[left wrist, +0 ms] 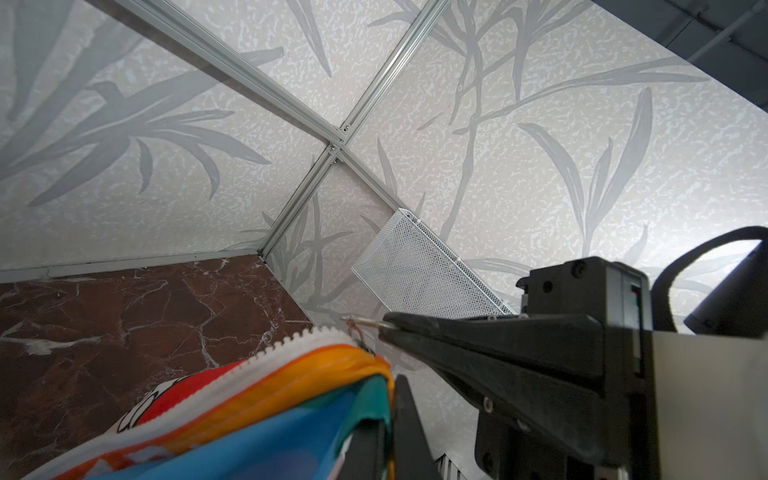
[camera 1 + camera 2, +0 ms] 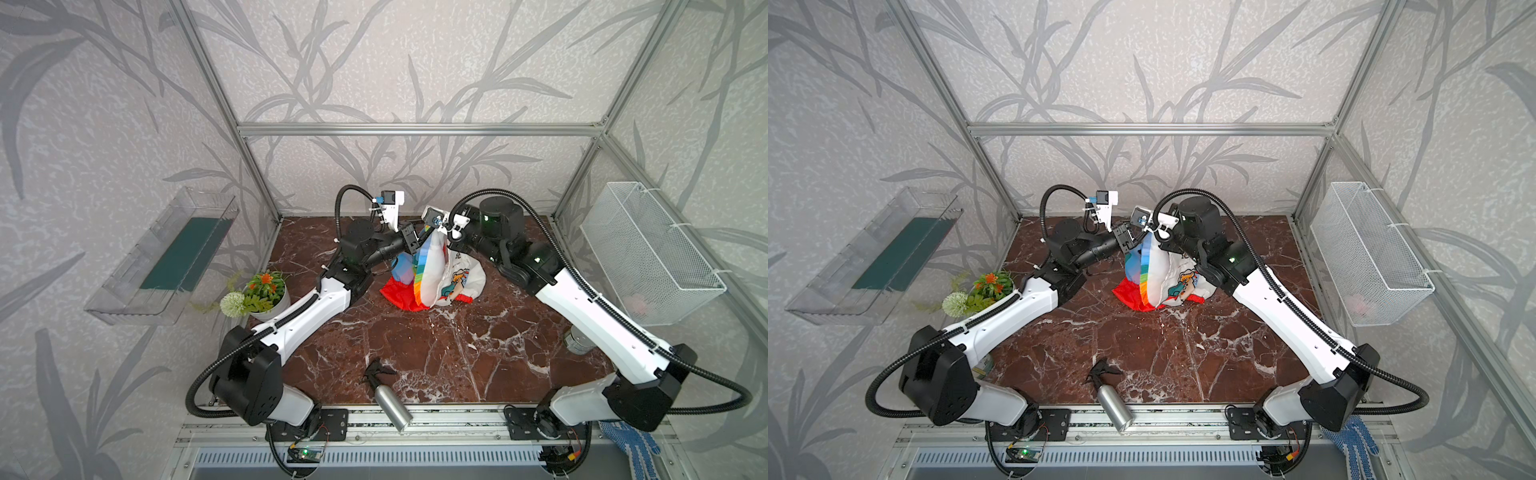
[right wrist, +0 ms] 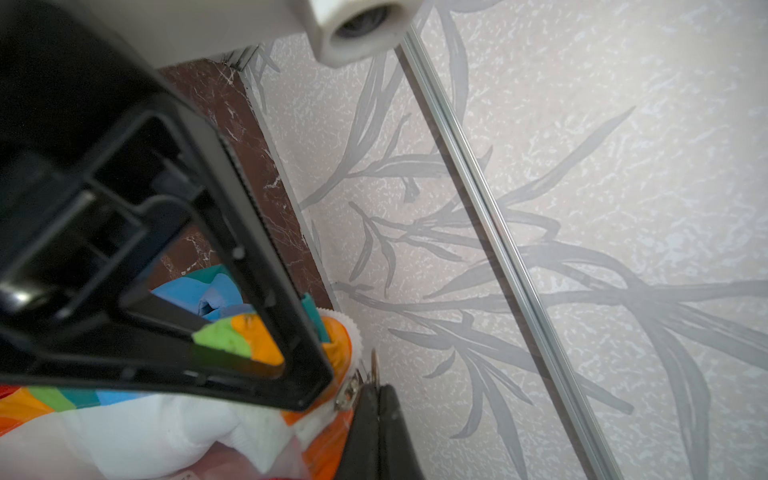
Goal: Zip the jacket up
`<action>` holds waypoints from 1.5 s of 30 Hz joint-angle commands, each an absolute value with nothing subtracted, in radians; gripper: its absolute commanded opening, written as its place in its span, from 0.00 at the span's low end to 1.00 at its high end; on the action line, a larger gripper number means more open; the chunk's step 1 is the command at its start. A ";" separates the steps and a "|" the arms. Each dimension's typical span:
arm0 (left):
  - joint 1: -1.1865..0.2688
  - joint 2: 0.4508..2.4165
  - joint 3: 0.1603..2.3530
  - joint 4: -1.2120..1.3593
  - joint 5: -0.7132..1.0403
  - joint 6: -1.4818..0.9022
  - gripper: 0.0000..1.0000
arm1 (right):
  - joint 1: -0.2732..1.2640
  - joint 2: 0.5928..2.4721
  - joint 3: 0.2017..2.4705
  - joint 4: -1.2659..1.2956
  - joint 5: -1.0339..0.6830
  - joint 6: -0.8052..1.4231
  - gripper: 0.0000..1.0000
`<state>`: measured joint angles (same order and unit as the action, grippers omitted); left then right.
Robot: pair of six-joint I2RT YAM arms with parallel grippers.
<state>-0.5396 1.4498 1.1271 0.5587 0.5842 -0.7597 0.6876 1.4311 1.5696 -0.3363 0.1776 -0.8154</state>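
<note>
We read the desk (image 2: pixel 415 353) as a clock face in both top views, with twelve at the back wall. The jacket (image 2: pixel 440 274) sits between the centre and twelve o'clock. Its top edge is drawn up off the surface, and its red hood (image 2: pixel 399 297) lies spread on the desk at the six o'clock side of the heap. The white printed body hangs toward three o'clock and the rainbow panel toward nine.

Both arms meet above it. The left fingers (image 1: pixel 409 424) are closed on the rainbow fabric just beside the end of the zipper (the orange and teal folds bunch between them in the left wrist view). The right fingers (image 3: pixel 397 428) are pressed tight together on the small metal zipper pull (image 1: pixel 361 322), which sticks out past their tips. The white zipper teeth (image 1: pixel 291 340) run down from there along the orange edge. We cannot tell whether the two halves are joined below the slider.

Well apart from the jacket, a potted plant (image 2: pixel 266 291) stands at nine o'clock. A silver spray bottle (image 2: pixel 388 399) lies at six o'clock with its base over the front rail. A white wire basket (image 2: pixel 648 253) hangs on the wall at three o'clock, and a clear tray (image 2: pixel 166 257) on the wall at nine.
</note>
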 commanded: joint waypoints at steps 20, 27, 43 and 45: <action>-0.551 1.301 1.065 0.382 0.575 -0.663 0.00 | 0.665 1.503 1.617 -0.208 0.336 -0.699 0.00; -0.463 1.313 1.165 0.104 0.587 -0.539 0.00 | 0.662 1.444 1.624 -0.348 0.260 -0.614 0.00; -0.332 1.382 1.210 -0.348 0.797 -0.133 0.00 | 0.836 1.314 1.232 -0.280 0.174 -0.244 0.00; -0.330 1.330 1.111 -0.324 0.740 -0.137 0.00 | 0.836 1.328 1.223 -0.251 0.165 -0.226 0.00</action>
<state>-0.3492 1.4048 1.1824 -0.2584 0.8055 -0.2253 0.8322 1.3346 1.2297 -0.3164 0.1749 -0.3054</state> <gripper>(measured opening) 0.048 0.046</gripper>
